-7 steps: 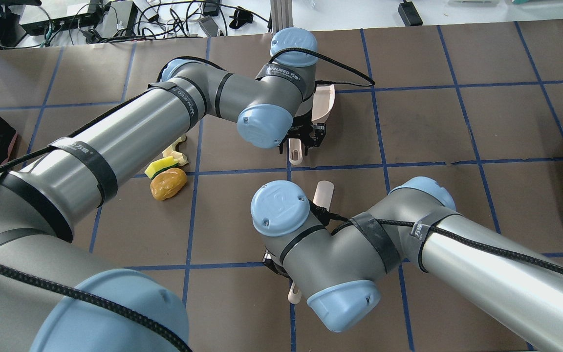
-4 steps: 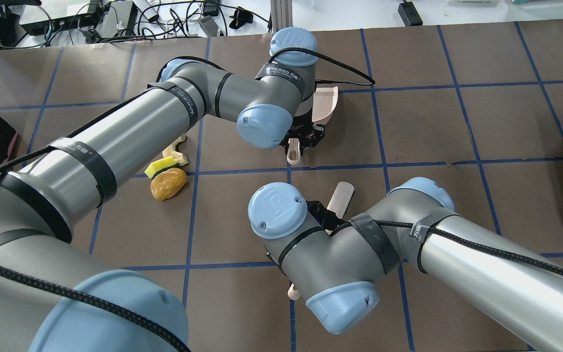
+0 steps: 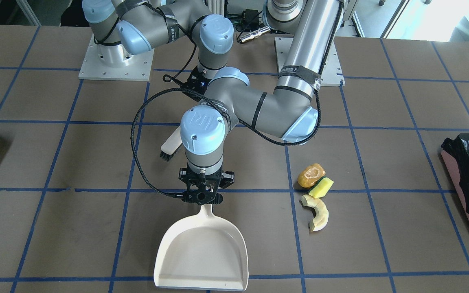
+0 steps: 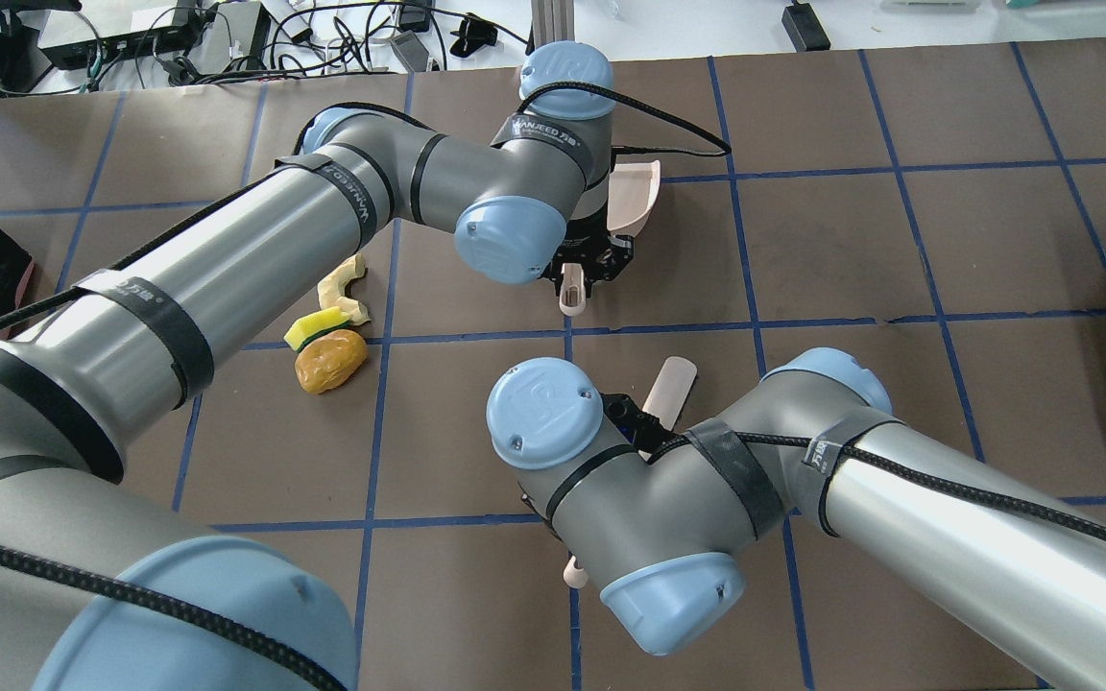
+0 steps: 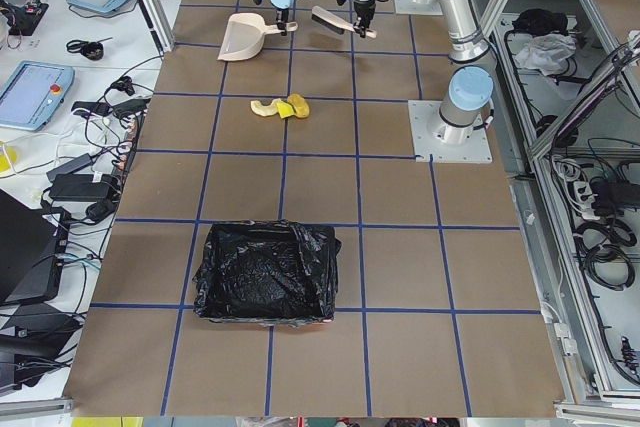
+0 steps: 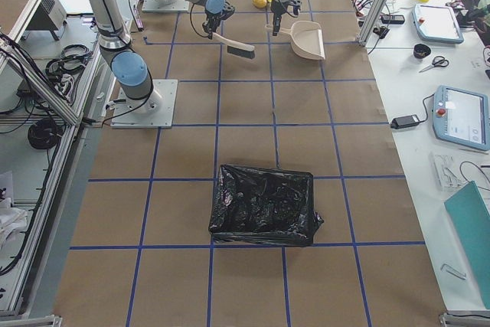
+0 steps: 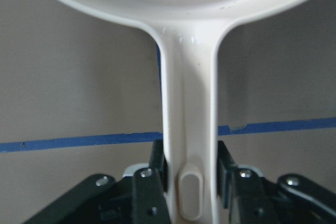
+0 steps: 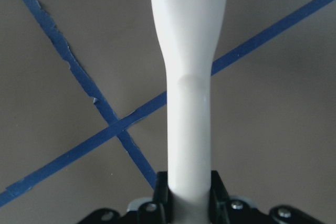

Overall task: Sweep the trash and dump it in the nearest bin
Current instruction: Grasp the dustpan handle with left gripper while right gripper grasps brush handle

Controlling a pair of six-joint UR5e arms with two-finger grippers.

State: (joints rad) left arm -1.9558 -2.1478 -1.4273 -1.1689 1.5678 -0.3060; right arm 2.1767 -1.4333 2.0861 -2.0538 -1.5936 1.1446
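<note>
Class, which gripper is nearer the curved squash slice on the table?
Left. The left gripper, holding the dustpan, is roughly level with the squash slice, off to its side. The right gripper, holding the brush, sits closer to the robot's base, farther away.

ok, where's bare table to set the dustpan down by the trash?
There is a bare strip between the dustpan and the trash. Wider bare squares lie between the trash and the bin. It is crowded on the robot's side of the dustpan, where the left tool, the brush and both arms bunch.
</note>
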